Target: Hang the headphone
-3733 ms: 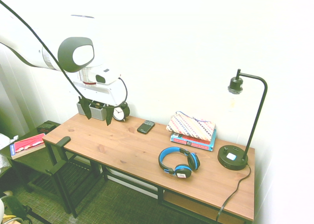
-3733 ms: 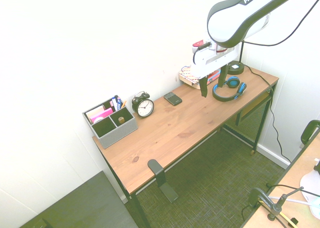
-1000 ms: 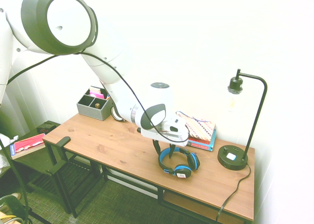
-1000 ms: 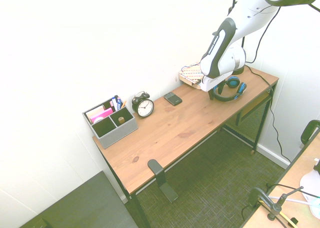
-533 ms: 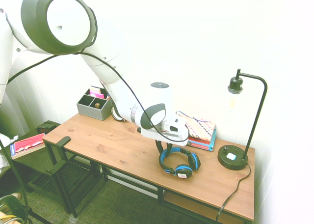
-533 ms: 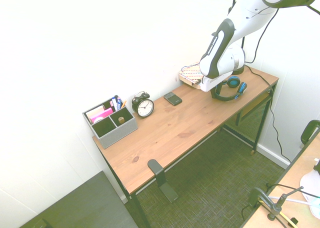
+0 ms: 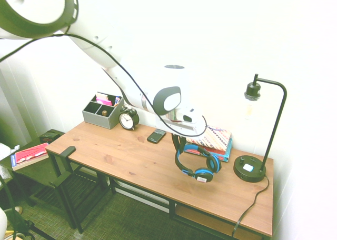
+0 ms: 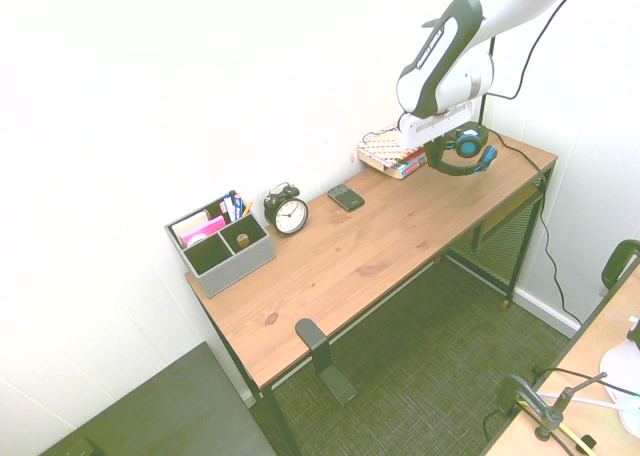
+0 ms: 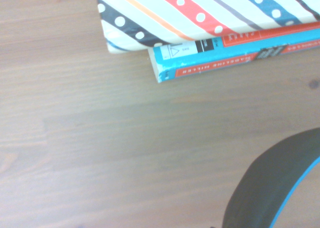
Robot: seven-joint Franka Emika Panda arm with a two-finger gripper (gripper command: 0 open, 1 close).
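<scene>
Wooden desk (image 7: 131,161) boards fill the space under the gripper (image 7: 180,139), which is clamped on the headband of the headphone (image 7: 196,162). Half a second ago the headphone lay flat on the desk beneath the jaws; now it has been lifted clear and hangs from the fingers, ear cups dangling below, as both outside views show. In the wrist view only a dark, blue-edged arc of the headband (image 9: 280,188) is seen. Just behind the gripper a stack of books (image 7: 210,140) is passed over; further off to the side stands the desk lamp (image 7: 258,129), but the black hook clamped at the desk's left end is judged the likely hanger. Pickup is thus done; carrying and hooking remain.
</scene>
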